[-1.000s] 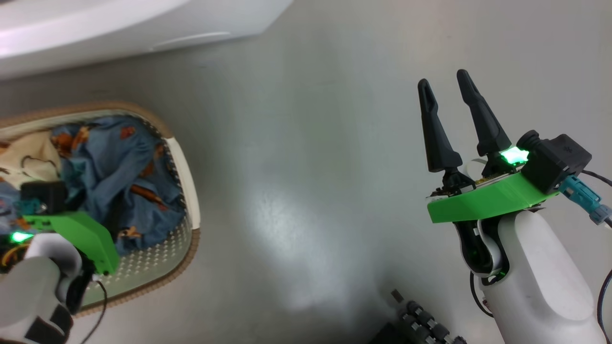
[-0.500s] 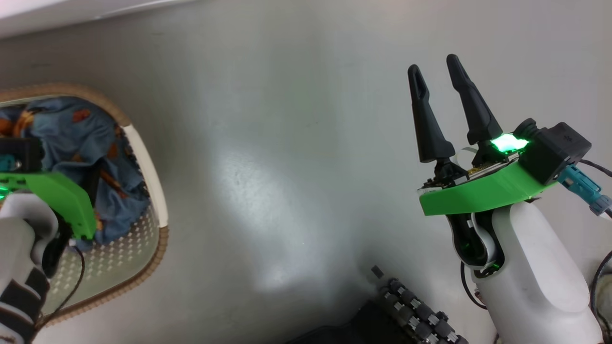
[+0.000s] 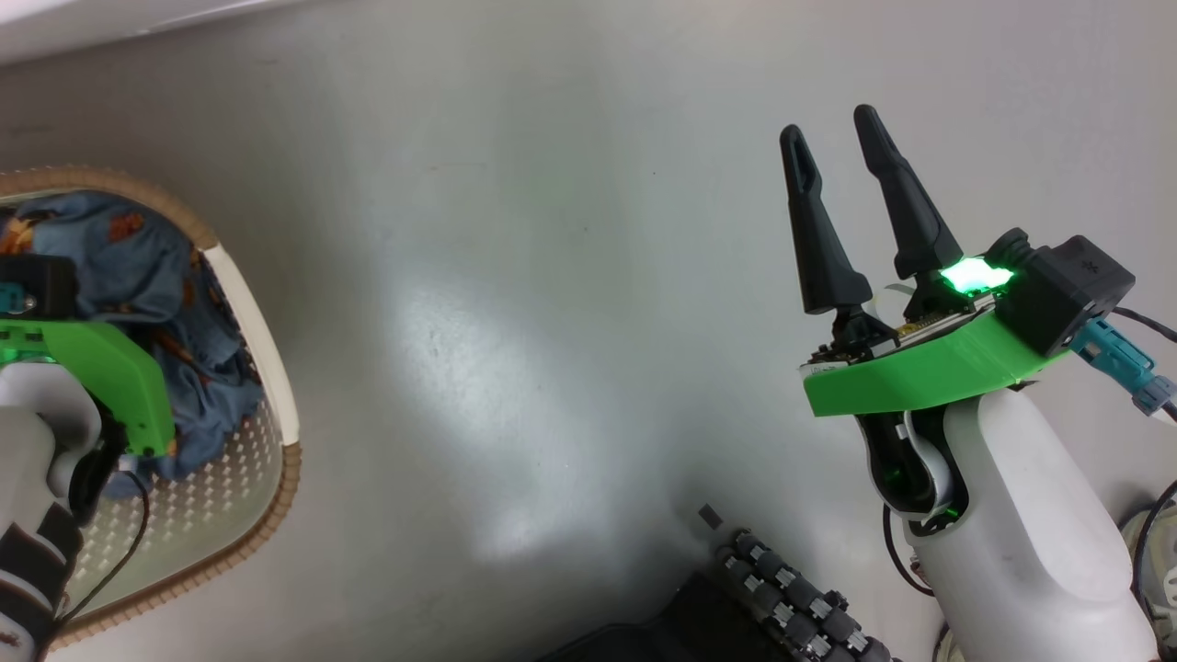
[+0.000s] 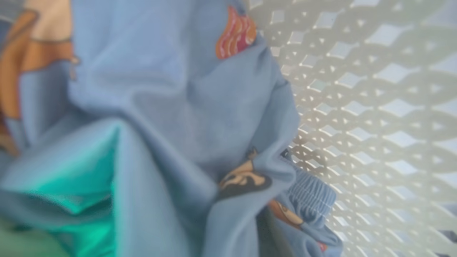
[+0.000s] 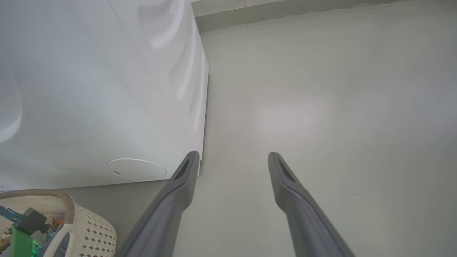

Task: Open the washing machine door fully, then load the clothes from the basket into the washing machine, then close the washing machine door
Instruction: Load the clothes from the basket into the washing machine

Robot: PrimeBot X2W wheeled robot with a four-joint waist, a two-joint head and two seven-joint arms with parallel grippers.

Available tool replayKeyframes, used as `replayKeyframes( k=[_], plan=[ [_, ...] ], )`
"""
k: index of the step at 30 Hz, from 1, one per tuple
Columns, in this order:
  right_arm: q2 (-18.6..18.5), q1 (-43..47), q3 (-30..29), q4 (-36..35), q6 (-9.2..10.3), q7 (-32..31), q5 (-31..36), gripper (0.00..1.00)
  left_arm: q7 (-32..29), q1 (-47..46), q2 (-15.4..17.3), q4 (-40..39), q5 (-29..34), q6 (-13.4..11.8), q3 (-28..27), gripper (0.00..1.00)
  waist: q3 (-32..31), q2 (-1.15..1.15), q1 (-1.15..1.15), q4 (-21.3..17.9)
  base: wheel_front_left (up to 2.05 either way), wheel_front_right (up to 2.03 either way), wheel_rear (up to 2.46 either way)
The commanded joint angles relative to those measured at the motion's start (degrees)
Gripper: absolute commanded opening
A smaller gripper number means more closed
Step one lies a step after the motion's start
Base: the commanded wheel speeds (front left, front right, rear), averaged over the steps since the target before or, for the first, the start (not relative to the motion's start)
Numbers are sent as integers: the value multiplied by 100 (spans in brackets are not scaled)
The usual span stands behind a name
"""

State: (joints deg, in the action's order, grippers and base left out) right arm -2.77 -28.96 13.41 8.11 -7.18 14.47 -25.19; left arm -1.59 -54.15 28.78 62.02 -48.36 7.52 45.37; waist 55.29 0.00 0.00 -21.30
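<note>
The basket [image 3: 276, 496] stands on the floor at the left, cream with a brown rim, holding the blue printed clothes [image 3: 156, 267]. My left arm's green wrist mount [image 3: 106, 372] hangs over the clothes, and its fingers are hidden down among them. In the left wrist view blue fabric [image 4: 178, 107] lies pressed close, with the basket's perforated wall [image 4: 375, 107] to the right. My right gripper [image 3: 828, 121] stands open over bare floor, holding nothing; its fingers [image 5: 233, 154] point past the corner of the white washing machine [image 5: 89, 89]. The washing machine door is out of view.
A round white cap [image 5: 136, 169] sits low on the machine's front, just above the basket [image 5: 96, 232]. A black roller assembly [image 3: 791, 607] lies at the bottom edge near my right forearm. Grey floor [image 3: 515, 322] spreads between the basket and the right arm.
The head camera has turned, so the basket and the machine's edge slid left and up in the picture. My left wrist stays down over the clothes. The right gripper stays open.
</note>
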Motion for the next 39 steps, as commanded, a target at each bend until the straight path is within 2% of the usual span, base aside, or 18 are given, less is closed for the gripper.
replayKeyframes(
  k=[1,7,19,30,39],
  plan=[
    [-11,170,97,-93,-31,53,-48,100,38,18,174,-3,-88,-4,-13,0,-29,0,0,35,0,0,0],
    [-11,147,94,-72,-31,53,-33,100,214,92,123,-20,-270,-3,122,0,-149,0,0,140,0,0,0],
    [-10,207,-27,35,-31,53,60,100,851,600,94,-310,-748,-3,461,0,-768,0,0,403,0,0,0],
    [-10,261,-112,216,-31,53,203,100,1438,973,-14,-652,-1092,-3,756,0,-1492,0,0,752,0,0,0],
    [-10,431,-233,407,-31,53,373,100,1652,1319,-102,-1072,-1191,-3,661,0,-2246,0,0,1099,0,0,0]
  ],
)
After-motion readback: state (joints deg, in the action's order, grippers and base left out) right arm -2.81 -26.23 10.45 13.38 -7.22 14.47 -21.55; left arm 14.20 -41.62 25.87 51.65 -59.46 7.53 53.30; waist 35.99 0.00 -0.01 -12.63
